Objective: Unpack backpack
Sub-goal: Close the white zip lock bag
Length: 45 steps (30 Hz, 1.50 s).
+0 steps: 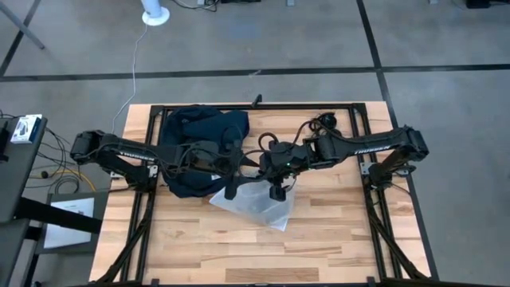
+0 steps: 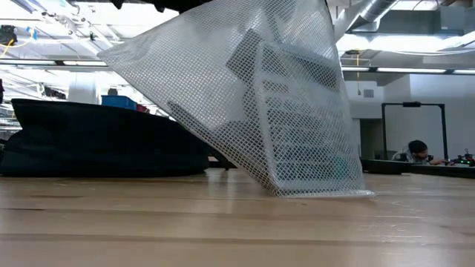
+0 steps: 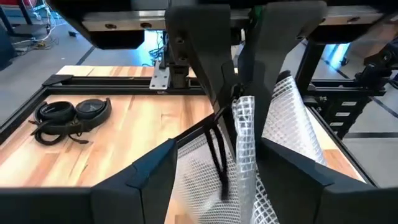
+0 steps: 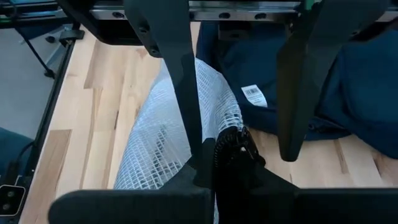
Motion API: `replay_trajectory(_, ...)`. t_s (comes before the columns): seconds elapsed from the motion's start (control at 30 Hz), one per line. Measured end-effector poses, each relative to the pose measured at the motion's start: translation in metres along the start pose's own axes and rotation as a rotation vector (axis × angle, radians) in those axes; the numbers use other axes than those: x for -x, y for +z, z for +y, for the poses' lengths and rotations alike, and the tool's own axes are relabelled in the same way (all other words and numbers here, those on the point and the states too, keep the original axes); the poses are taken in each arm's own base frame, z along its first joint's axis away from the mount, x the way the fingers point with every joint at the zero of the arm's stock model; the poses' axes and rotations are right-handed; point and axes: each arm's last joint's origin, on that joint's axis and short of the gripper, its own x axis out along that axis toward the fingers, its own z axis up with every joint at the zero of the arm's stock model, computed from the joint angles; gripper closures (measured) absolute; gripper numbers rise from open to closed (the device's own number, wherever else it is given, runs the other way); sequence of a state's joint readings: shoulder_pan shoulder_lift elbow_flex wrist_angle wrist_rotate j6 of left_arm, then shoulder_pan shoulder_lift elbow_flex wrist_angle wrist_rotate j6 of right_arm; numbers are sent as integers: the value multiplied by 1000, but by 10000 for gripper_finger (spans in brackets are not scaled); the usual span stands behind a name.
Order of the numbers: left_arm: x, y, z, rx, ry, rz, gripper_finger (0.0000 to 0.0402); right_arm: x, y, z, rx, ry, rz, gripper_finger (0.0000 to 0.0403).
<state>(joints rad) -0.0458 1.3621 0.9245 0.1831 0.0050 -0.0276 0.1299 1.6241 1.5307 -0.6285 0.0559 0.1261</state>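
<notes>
The dark navy backpack [image 1: 199, 143] lies on the table's far left part; the low view shows it at the left [image 2: 104, 141]. A white mesh pouch [image 1: 256, 206] with a black zipper edge hangs in front of it. My left gripper [image 3: 239, 93] is shut on the pouch's upper end. My right gripper [image 4: 245, 152] is open, with one finger on either side of the same zippered end. Both grippers meet over the table's middle, left [image 1: 231, 190] and right [image 1: 276, 190]. My left gripper pinches the mesh pouch's upper zippered edge [image 3: 244, 115] between its two fingers. A black zipper cord [image 3: 217, 149] hangs beside them. The pouch hangs tilted below the hold, and its lower edge [image 2: 319, 193] rests on the table. My right gripper: I cannot tell whether its finger [image 4: 186, 106] touches the mesh.
Black headphones [image 3: 68, 115] lie on the wood at the table's far right. A white barcode label [image 4: 254, 94] shows on the backpack. The near half of the table [image 1: 263, 255] is bare wood. A black metal frame [image 1: 366, 191] runs along the table's sides.
</notes>
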Motion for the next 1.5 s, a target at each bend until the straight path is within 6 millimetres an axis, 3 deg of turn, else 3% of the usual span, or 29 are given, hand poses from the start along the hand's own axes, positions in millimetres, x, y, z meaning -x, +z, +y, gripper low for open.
replay_trajectory(0.17, 0, 4, -2, 22, -42, -43, 227, 0, 0, 0, 0, 1, -1, 403)
replay_trajectory(0.6, 1, 5, -6, 16, -80, -52, 393, 1, -4, 0, 8, 5, 44, 403)
replay_trajectory(1.1, 1, 5, -12, 1, -132, -47, 401, 1, -4, 3, 11, 13, 43, 399)
replay_trajectory(1.33, 1, 0, -12, -22, -132, 1, 401, 6, -4, 3, -78, 22, 38, 309)
replay_trajectory(1.5, 2, -6, -13, -184, -156, 57, 402, 39, -2, 9, -106, 117, 9, 252)
